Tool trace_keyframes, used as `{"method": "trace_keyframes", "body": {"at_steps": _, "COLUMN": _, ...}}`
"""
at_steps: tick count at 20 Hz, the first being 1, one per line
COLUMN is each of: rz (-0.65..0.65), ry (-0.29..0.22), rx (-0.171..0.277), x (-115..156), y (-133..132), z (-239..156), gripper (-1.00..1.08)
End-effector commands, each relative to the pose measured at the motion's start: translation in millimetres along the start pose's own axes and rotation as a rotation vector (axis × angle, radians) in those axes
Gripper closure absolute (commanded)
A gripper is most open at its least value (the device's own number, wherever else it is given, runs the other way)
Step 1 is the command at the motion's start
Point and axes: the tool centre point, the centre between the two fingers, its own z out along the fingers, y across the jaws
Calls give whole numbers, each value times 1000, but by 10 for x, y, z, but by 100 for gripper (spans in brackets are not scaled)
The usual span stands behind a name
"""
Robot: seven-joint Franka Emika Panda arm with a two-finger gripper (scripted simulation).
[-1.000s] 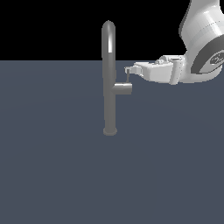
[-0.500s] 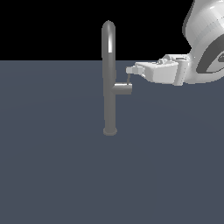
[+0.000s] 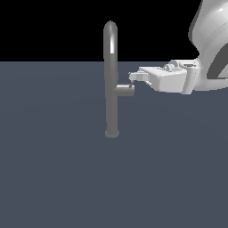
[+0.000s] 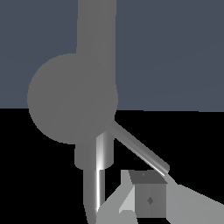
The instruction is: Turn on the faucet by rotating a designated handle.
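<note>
**A:** What has changed over the last second, and does it matter to you?

**B:** Very little. The gripper [image 3: 132, 76] sits at almost the same spot as a second ago, at the outer end of the faucet's [image 3: 111, 80] side stub [image 3: 124, 90], on the exterior view's right of the pipe. If it has crept at all, it is slightly downward. You are watching a slow contact phase, not a swing.

**A:** Where is the handle now?

**B:** In the wrist view the handle [image 4: 141, 152] runs as a thin rod slanting away from the stub's round end face [image 4: 72, 98], and its free tip lies right against a fingertip [image 4: 148, 199]. In the exterior view it is almost hidden behind the fingers, just above the stub's end.

**A:** Is the gripper clamped on it?

**B:** You cannot tell from these views. Only one finger block shows clearly near the lever, and the gap between the fingers is not visible. It looks more like a push against the rod's tip than a pinch.

**A:** So how far along is the task?

**B:** I judge the rotation well under way. The lever has clearly turned, so expect the push to go on as a sideways sweep around the stub's axis. Watch that the fingertip does not slip off the tip.
</note>
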Motion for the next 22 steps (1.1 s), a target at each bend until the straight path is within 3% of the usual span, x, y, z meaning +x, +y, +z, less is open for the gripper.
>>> {"method": "trace_keyframes", "body": {"at_steps": 1, "rz": 0, "ry": 0, "rx": 0, "x": 0, "y": 1, "z": 0, "gripper": 108}}
{"method": "trace_keyframes", "body": {"at_steps": 8, "rz": 18, "ry": -4, "rx": -2, "x": 366, "y": 239, "z": -1, "gripper": 108}}
{"method": "trace_keyframes", "body": {"at_steps": 9, "rz": 18, "ry": -4, "rx": -2, "x": 366, "y": 239, "z": -1, "gripper": 108}}
{"method": "trace_keyframes", "body": {"at_steps": 10, "rz": -15, "ry": -1, "rx": -4, "x": 184, "y": 143, "z": 1, "gripper": 108}}
{"method": "trace_keyframes", "body": {"at_steps": 17, "rz": 15, "ry": -4, "rx": -2, "x": 642, "y": 230, "z": 0, "gripper": 108}}
{"method": "trace_keyframes", "body": {"at_steps": 18, "rz": 15, "ry": -4, "rx": -2, "x": 642, "y": 230, "z": 0, "gripper": 108}}
{"method": "trace_keyframes", "body": {"at_steps": 19, "rz": -21, "ry": -4, "rx": -7, "x": 425, "y": 157, "z": 1, "gripper": 108}}
{"method": "trace_keyframes", "body": {"at_steps": 22, "rz": -10, "ry": -4, "rx": -5, "x": 583, "y": 135, "z": 2, "gripper": 108}}
